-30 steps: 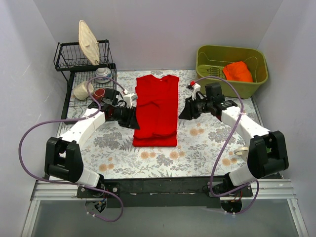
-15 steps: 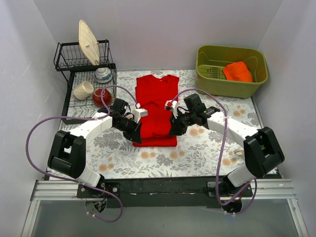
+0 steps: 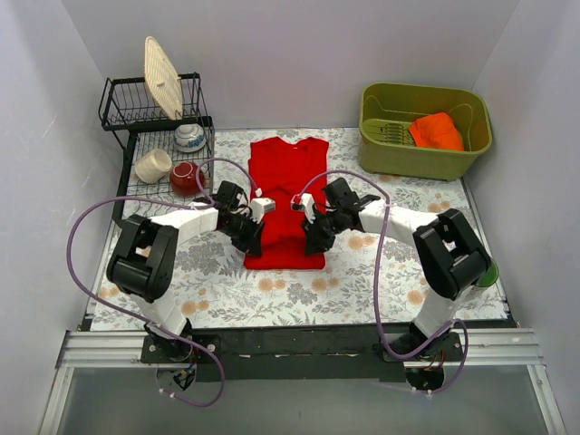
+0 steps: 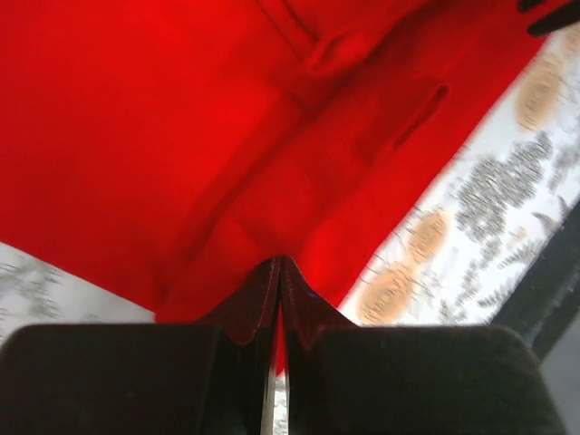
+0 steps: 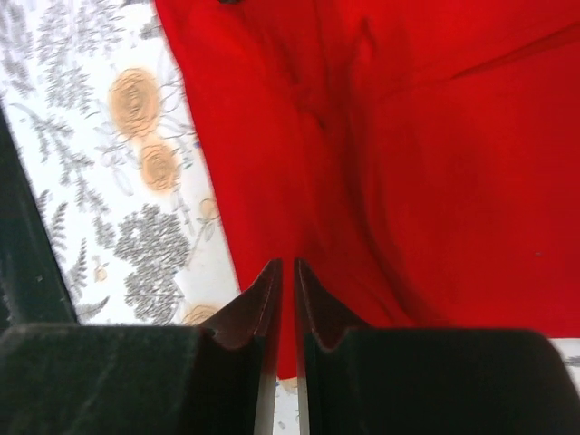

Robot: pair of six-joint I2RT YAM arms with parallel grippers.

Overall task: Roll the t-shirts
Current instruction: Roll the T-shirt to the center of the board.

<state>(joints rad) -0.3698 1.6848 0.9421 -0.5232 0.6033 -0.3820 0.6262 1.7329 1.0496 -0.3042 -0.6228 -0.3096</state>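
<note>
Red t-shirt (image 3: 288, 181): folded into a long narrow strip, on the flowered tablecloth (image 3: 227, 299) at mid-table, collar far, hem near.
Orange t-shirt (image 3: 437, 131): bundled in the green tub (image 3: 426, 163), far right, well apart from both arms.
Left gripper (image 3: 256, 245): at the strip's near left corner, jaws pressed together on a pinch of red hem.
Right gripper (image 3: 312, 243): at the near right corner, jaws drawn to a thin slit with red cloth in it.
Step in hand: straightening the near end, bringing the rumpled upper layer down flat; by my reckoning, ahead of the roll.
Progress: nothing rolled yet; the strip is rumpled, with raised folds near the hem.
Next move calls for: both grips letting go and drawing back, so the near end stays flat and unrolled.
Dish rack (image 3: 154, 136): far left, holding crockery.
</note>
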